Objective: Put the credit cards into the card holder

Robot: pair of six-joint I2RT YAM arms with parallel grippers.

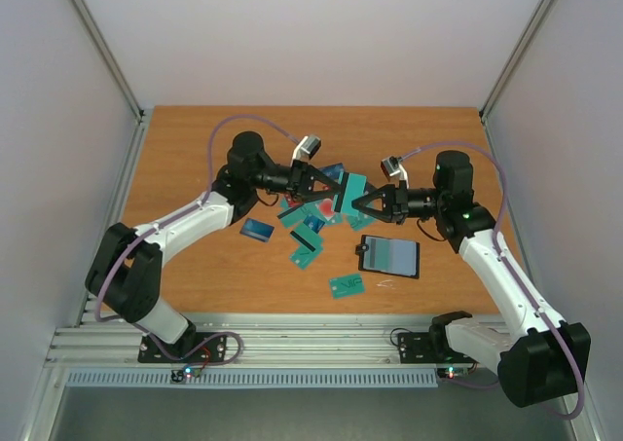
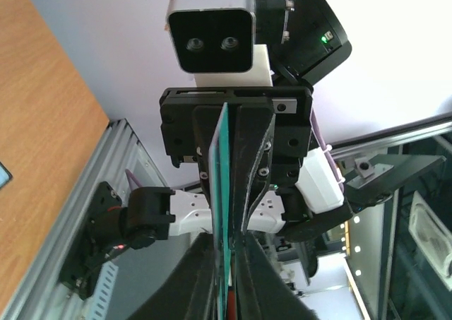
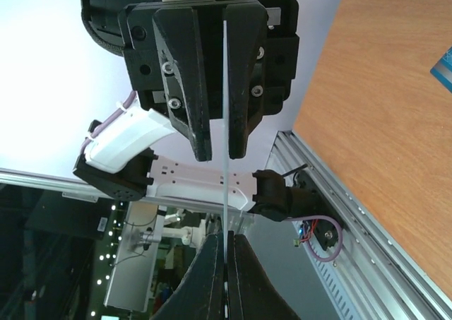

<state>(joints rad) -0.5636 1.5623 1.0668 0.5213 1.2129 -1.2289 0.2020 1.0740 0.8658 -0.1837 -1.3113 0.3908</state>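
- Closest to the arm bases, the nearest card lies flat and alone on the wooden table; it is teal.
- Just beyond it and to the right, the card holder lies open and flat with its teal-grey inside facing up. A teal card already lies in it.
- Left of the holder, loose credit cards are scattered on the wood. Most are teal, some with a dark stripe, and one bluish card lies off to the left on its own.
- Above the middle of the table the two arms meet tip to tip, with the held card between them — teal, lifted clear of the wood and edge-on to both wrist cameras.
- The right gripper comes in from the right. In its own wrist view its fingers are pressed together on the card's thin edge, so it is clamped on the held card.
- The left gripper comes in from the left, and its fingers stand close on either side of the same card. Seen from the opposite wrist camera, one finger lies against the card and the other shows a sliver of gap near its tip — whether it truly pinches cannot be told.
- Farther back, under and behind the grippers, more cards lie in an overlapping cluster, one of them red.
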